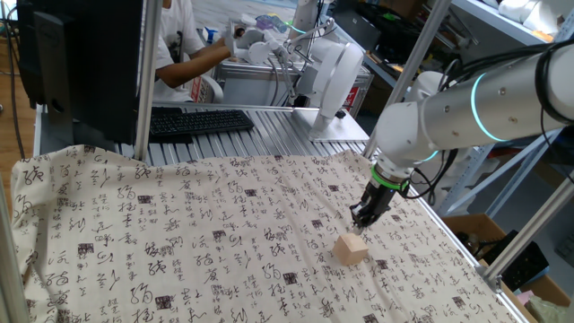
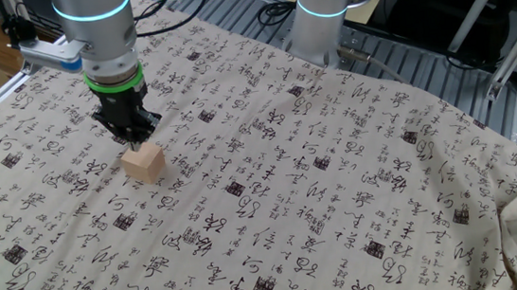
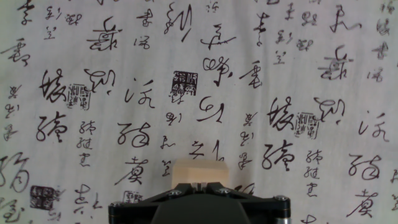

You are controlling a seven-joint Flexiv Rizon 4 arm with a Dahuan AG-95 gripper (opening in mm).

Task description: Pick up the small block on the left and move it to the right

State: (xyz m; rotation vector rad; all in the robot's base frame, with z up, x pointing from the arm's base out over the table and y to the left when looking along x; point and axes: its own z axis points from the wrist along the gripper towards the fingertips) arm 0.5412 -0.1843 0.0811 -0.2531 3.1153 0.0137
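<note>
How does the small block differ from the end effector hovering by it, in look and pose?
The small block is a plain light-tan wooden cube; the end effector is black and mechanical. The small block rests on the printed cloth; the end effector hangs just above the block from the arm, apparently not gripping it. The block is boxy and squat; the end effector tapers downward. In the hand view the end effector looks much wider than the block.
</note>
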